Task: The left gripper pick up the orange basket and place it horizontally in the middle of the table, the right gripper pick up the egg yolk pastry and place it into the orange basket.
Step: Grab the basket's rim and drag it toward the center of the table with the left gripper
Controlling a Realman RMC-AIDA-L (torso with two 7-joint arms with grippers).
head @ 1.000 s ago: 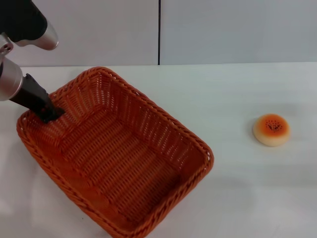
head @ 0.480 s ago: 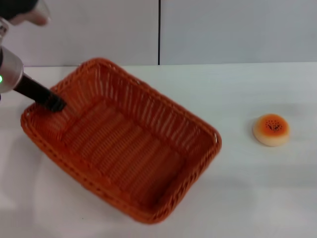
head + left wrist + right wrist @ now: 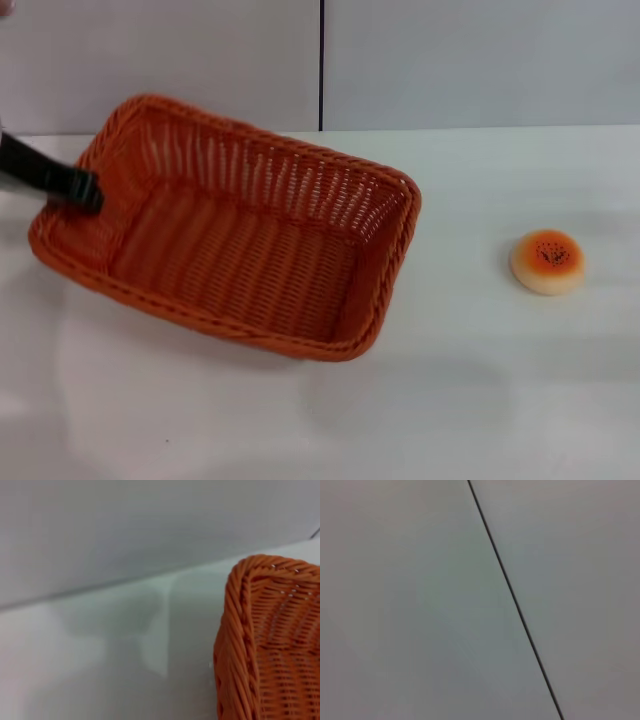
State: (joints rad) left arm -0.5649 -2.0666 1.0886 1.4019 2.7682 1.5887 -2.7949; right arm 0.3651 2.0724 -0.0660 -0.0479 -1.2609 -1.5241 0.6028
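Note:
The orange basket (image 3: 235,230) hangs tilted over the left half of the white table (image 3: 470,400), its long side running roughly left to right. My left gripper (image 3: 85,190) is shut on the rim of its left short wall, with one black finger showing inside the basket. One corner of the orange basket (image 3: 270,640) fills the edge of the left wrist view. Far to the right, the egg yolk pastry (image 3: 548,261) rests on the table, cream-coloured with an orange seeded top. My right gripper is out of view; the right wrist view holds only the grey wall.
A grey wall (image 3: 450,60) with a dark vertical seam (image 3: 321,65) backs the table. The basket's shadow falls on the tabletop below it.
My left gripper has drawn back to the left and lifted the basket, swinging it from a diagonal lie towards a horizontal one. The pastry has stayed put.

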